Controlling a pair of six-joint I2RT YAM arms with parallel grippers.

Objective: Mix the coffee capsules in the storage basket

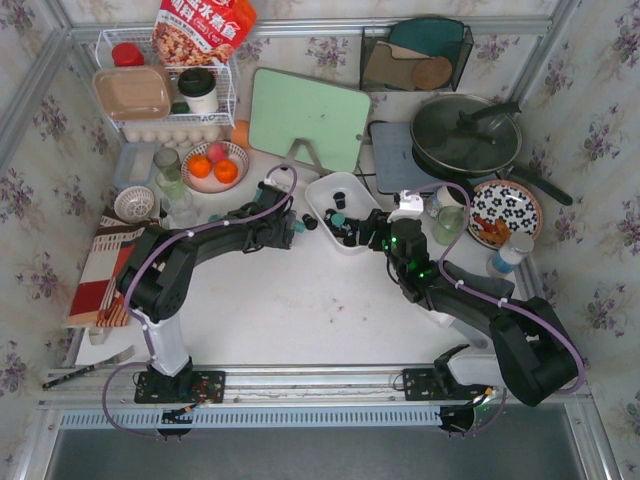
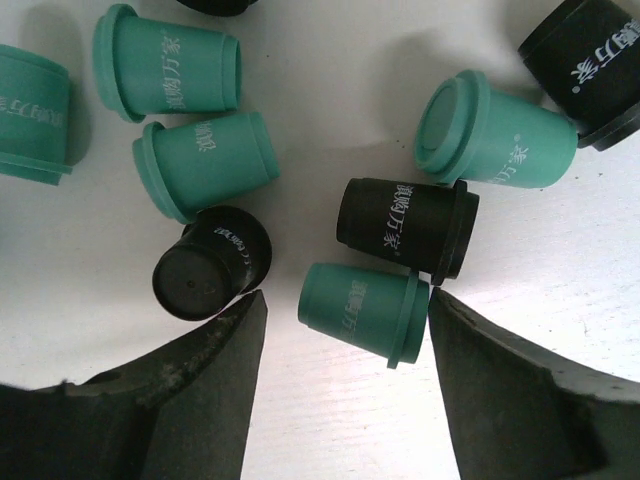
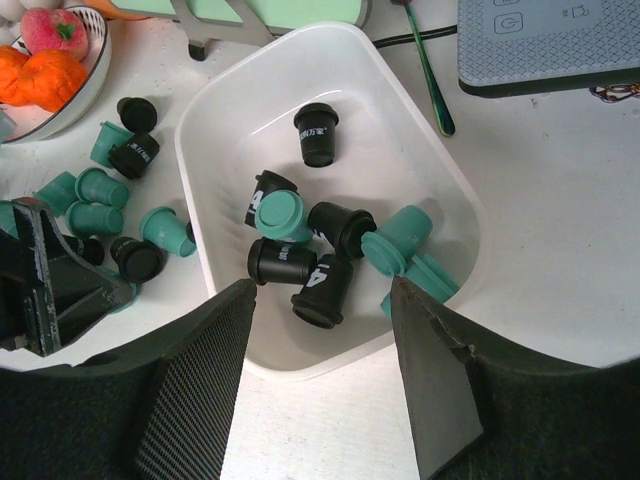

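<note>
Storage basket (image 3: 205, 190) on the worktop (image 3: 560, 220), black and teal coffee capsules (image 3: 300, 262) inside it, more scattered just left of it, left pincer (image 2: 345, 305) wide astride a teal capsule (image 2: 362, 312) there, right pincer (image 3: 322, 288) wide above its near rim

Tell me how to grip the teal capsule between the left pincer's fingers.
Probably end to end, at a slant from above: the teal capsule lies on its side, base and flanged rim facing the fingers, and a black capsule crowds its far flank.
</note>
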